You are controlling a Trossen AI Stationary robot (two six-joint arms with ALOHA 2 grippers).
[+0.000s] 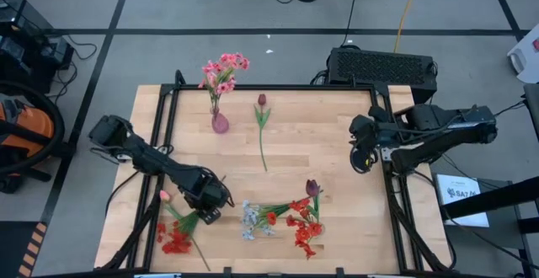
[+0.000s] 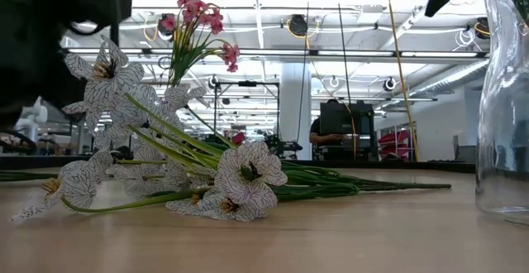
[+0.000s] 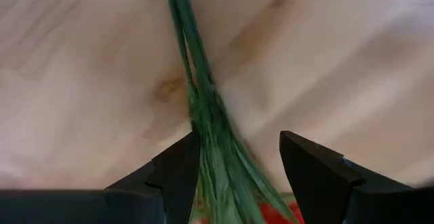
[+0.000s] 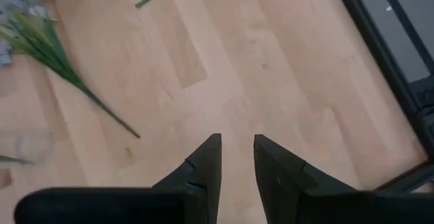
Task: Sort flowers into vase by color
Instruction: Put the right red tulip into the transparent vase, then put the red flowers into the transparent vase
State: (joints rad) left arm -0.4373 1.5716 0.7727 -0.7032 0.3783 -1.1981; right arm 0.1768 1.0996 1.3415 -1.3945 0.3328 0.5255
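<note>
1. Left gripper [image 1: 208,214]: we find it low over the near-left part of the table [image 1: 337,185], fingers spread wide to either side of a green stem bundle, not yet closed on it. In the left wrist view the stems [image 3: 203,115] run straight out ahead between the fingers [image 3: 178,173].
2. Red spray [image 1: 175,240]: its blooms lie just behind and outboard of the left gripper. We judge it light, springy and slick along the stems; best taken at mid-stem where the strands bunch, not at the soft petals.
3. Vase [image 1: 220,123]: well ahead of the left gripper, upright near the far edge, pink flowers [image 1: 223,70] already standing in it. Small and narrow-necked, we judge it easy to tip under a long stem.
4. Other stock: pale bunch [image 1: 251,219] and red cluster [image 1: 303,223] just inboard of the left gripper; maroon tulip [image 1: 262,101] beside the vase.
5. Right gripper [image 1: 364,153]: moving over bare wood at the right side, fingers narrowly parted, holding nothing.
6. Room: open board lies between the left gripper and the vase; the near edge sits close behind the spray.
</note>
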